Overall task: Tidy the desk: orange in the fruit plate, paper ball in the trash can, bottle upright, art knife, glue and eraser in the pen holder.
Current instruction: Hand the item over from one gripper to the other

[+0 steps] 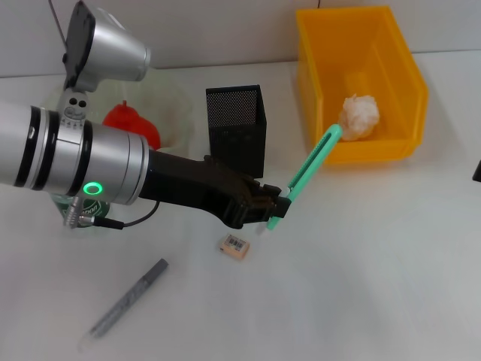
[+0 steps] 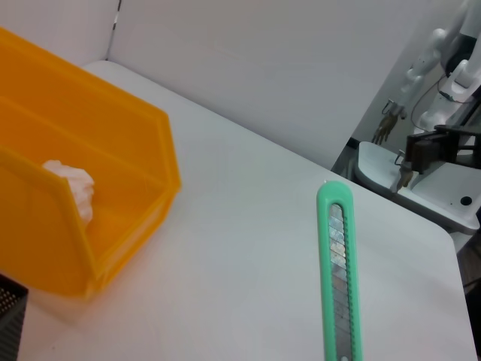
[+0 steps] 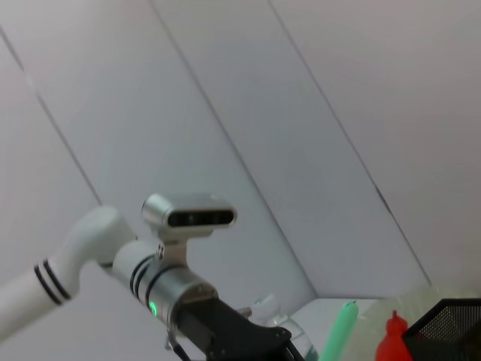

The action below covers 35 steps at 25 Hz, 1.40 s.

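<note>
Closest to your head camera is the left arm, and its left gripper [image 1: 275, 208] is closed on the lower end of the art knife [image 1: 307, 174], which it holds above the desk [image 1: 376, 263], tilted, with the free end pointing up toward the trash can [image 1: 361, 83]. You should treat this knife as light and stiff, a thin mint-green plastic body with a segmented metal blade strip along its middle, clear in the left wrist view [image 2: 340, 271]. Because the hold is near one end, I think it can swing or slip between the fingers, so move it slowly. Just beside the gripper stands the pen holder [image 1: 236, 124], black mesh and open on top. The eraser [image 1: 234, 246] lies on the desk just under the gripper, small and beige with a barcode label. A grey pen-like stick [image 1: 129, 298] lies nearer to you. The paper ball [image 1: 359, 115] is inside the trash can, and the red fruit [image 1: 129, 120] sits in the fruit plate [image 1: 171, 98] behind the arm. The right gripper is not visible in the head view.
</note>
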### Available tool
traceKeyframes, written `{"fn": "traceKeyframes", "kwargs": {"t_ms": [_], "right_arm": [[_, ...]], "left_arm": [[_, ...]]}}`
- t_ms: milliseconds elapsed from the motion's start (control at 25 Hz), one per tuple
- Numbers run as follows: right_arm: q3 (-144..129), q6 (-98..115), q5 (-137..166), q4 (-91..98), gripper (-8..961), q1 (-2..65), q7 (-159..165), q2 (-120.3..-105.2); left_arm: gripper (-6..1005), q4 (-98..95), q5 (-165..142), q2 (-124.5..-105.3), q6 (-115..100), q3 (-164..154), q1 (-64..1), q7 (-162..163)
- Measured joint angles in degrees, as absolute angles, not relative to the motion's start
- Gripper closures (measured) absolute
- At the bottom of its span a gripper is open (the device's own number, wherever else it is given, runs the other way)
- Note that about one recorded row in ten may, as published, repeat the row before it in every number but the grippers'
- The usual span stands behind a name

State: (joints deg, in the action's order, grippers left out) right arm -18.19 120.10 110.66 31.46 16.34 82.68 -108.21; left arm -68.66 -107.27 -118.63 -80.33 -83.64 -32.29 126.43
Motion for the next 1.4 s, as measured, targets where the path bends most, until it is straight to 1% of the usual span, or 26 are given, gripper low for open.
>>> {"fn": "traceKeyframes", "kwargs": {"t_ms": [40,80,200,240,280,320,360,400,440,640,760,1120,1240,1400], "right_arm": [[-18.3,119.7,110.7,32.2,138,16.1,77.9,-109.20],[-18.3,119.7,110.7,32.2,138,16.1,77.9,-109.20],[-18.0,119.2,110.5,35.6,138,14.6,66.3,-112.08],[-17.6,118.1,110.4,40.0,138,13.3,58.0,-115.14],[-17.6,118.1,110.4,40.0,139,13.3,58.0,-115.14],[-16.9,116.8,110.3,44.3,139,12.1,49.5,-117.99],[-16.9,116.8,110.3,44.3,139,12.1,49.5,-117.99],[-16.7,116.3,110.3,45.5,139,11.6,45.7,-118.93],[-16.4,115.5,110.2,45.1,139,11.3,38.3,-119.55],[-15.9,112.5,110.1,42.2,140,12.0,28.7,-119.40],[-15.8,111.1,109.6,40.3,140,12.0,20.3,-119.62],[-15.7,111.9,104.2,37.6,141,10.7,3.4,-119.73],[-15.0,111.9,103.9,33.1,141,10.6,-8.8,-119.75],[-14.6,112.1,103.4,30.6,142,10.8,-13.0,-119.62]], "left_arm": [[819,-68.4,-107.3,-118.64,-80.3,-83.5,-32.4,126.4],[819,-68.3,-107.3,-118.65,-80.4,-83.5,-32.4,126.5],[819,-68.3,-107.3,-118.66,-81.0,-83.1,-32.4,127.0],[819,-68.3,-107.3,-118.64,-81.6,-82.5,-32.5,127.1],[819,-68.3,-107.3,-118.64,-81.6,-82.5,-32.5,127.1],[819,-68.2,-107.3,-118.61,-82.1,-81.9,-32.5,127.2],[819,-68.2,-107.3,-118.60,-82.2,-81.7,-32.5,127.2],[819,-68.1,-107.3,-118.58,-82.4,-81.4,-32.6,127.4],[819,-68.1,-107.3,-118.58,-82.6,-81.2,-32.8,127.6],[819,-68.0,-107.3,-118.56,-84.0,-79.8,-33.0,128.5],[819,-68.0,-107.3,-118.65,-84.2,-79.7,-33.6,130.1],[819,-65.3,-102.8,-118.81,-85.4,-80.1,-35.3,134.1],[819,-64.9,-102.2,-118.74,-85.6,-80.1,-35.4,136.8],[819,-65.0,-102.1,-118.74,-85.7,-80.2,-35.4,137.7]]}}
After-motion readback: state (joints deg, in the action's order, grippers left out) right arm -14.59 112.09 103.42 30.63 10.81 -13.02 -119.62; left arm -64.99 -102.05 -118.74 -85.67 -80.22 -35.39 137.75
